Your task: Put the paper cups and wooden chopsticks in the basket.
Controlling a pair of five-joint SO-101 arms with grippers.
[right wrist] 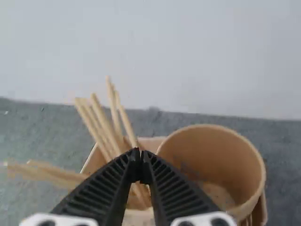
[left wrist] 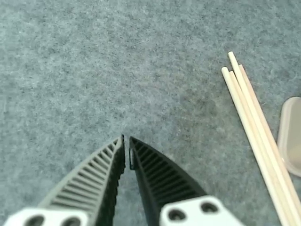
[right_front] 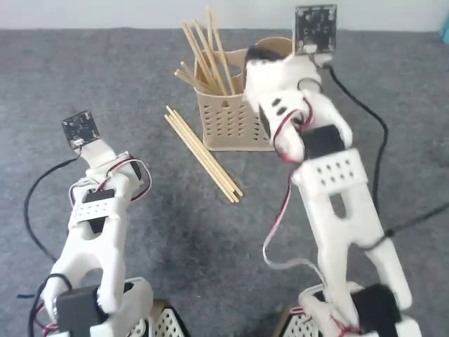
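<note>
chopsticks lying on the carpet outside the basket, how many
4 chopsticks: side by side in one bundle on the carpet, right beside the basket.

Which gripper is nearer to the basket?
Right. The right gripper hangs just above the basket, by the paper cup inside it. The left gripper is over the carpet, with the loose chopsticks between it and the basket.

A: What covers the table (right_front: 140, 70)?
B: Grey cloth, felt-like, fuzzy and matt.
A: And the chopsticks (right_front: 203, 154)?
B: Bare pale wood, matt. The basket (right_front: 228, 126) is smooth beige plastic, the cup (right wrist: 221, 160) matt brown paper.
A: The right gripper (right wrist: 140, 153)?
B: Ribbed matt black plastic.
</note>
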